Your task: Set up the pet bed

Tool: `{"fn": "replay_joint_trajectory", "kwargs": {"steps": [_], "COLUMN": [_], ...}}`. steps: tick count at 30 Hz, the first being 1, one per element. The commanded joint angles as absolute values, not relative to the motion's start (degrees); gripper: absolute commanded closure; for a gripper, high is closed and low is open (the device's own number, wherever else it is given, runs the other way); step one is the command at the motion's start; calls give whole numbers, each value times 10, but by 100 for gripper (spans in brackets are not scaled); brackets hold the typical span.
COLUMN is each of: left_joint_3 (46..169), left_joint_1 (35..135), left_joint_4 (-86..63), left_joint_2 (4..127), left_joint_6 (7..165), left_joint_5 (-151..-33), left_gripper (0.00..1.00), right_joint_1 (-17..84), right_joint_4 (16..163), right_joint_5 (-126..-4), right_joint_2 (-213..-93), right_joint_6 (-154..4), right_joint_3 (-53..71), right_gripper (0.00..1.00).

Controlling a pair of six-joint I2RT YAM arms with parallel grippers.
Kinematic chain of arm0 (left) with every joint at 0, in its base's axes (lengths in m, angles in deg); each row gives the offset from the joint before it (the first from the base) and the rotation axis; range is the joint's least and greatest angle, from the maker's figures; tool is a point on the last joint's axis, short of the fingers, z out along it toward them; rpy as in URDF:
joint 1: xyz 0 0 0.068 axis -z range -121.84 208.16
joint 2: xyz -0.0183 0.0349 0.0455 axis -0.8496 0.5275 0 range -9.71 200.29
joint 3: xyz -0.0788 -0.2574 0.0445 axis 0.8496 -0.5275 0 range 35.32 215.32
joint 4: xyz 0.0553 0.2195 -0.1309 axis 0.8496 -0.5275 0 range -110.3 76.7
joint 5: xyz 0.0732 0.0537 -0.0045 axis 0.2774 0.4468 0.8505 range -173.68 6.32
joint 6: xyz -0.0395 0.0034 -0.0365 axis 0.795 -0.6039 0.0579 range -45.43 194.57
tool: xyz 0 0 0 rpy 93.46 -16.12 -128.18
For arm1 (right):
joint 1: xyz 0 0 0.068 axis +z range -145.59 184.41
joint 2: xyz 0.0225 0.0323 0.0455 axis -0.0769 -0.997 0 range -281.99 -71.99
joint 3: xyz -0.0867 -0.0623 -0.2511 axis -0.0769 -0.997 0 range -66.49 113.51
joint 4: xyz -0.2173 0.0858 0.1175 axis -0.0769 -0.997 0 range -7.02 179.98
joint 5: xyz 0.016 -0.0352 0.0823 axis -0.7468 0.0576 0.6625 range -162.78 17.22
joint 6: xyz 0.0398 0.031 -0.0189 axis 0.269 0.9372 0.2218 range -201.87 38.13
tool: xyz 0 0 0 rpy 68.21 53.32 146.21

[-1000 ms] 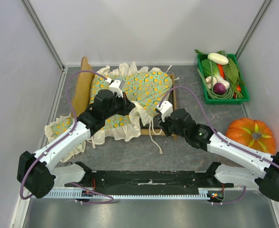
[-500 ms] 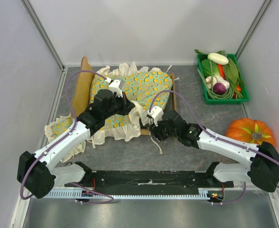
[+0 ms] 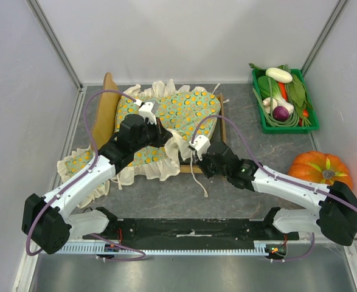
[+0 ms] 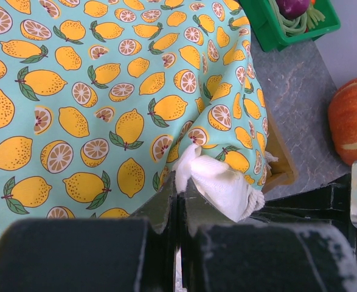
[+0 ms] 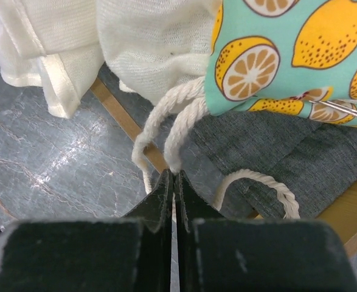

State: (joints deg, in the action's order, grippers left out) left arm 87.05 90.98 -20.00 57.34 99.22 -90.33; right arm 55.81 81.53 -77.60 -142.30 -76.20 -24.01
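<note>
The pet bed lies at the table's back left, its wooden headboard at the left end and its grey fabric base showing at the front right corner. A green lemon-print cushion with a white frill covers most of it. My left gripper is shut on the cushion's white frill at the front edge. My right gripper is shut on a white cord hanging from the cushion's corner, just over the wooden frame rail.
A green crate of vegetables stands at the back right, with an orange pumpkin in front of it. A second lemon-print frilled piece lies beside the bed's front left. More loose cord trails onto the grey tabletop.
My right gripper has moved left to the cushion's front right corner and closed on the cord. The left arm has stayed where it was, still holding the frill.
</note>
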Motion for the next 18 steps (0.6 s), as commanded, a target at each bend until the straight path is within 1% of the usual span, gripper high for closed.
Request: {"fn": "replay_joint_trajectory", "kwargs": {"steps": [1,4,9,13,18], "left_joint_3": [881,877,871,868,866], "left_joint_1": [905,903,901,900,899], "left_joint_4": [-171,-169,-162,-158,-156], "left_joint_2": [571,568,566,566,567], "left_joint_6": [1006,1006,1010,1011,1013], "left_joint_5": [-912,-912,-911,-916,-917], "left_gripper": [98,98,98,98,98], "right_joint_1": [561,562,562,562,562], "right_joint_4": [826,825,815,783,788], "right_joint_5": [-798,-814,-825,-825,-828], "right_joint_2": [-1378,-1332,-1272,-1270,-1268], "right_joint_6": [-741,-726,-711,-704,-696], "right_joint_3": [-228,-213,-176,-146,-152], "right_gripper": [98,100,99,99,98]}}
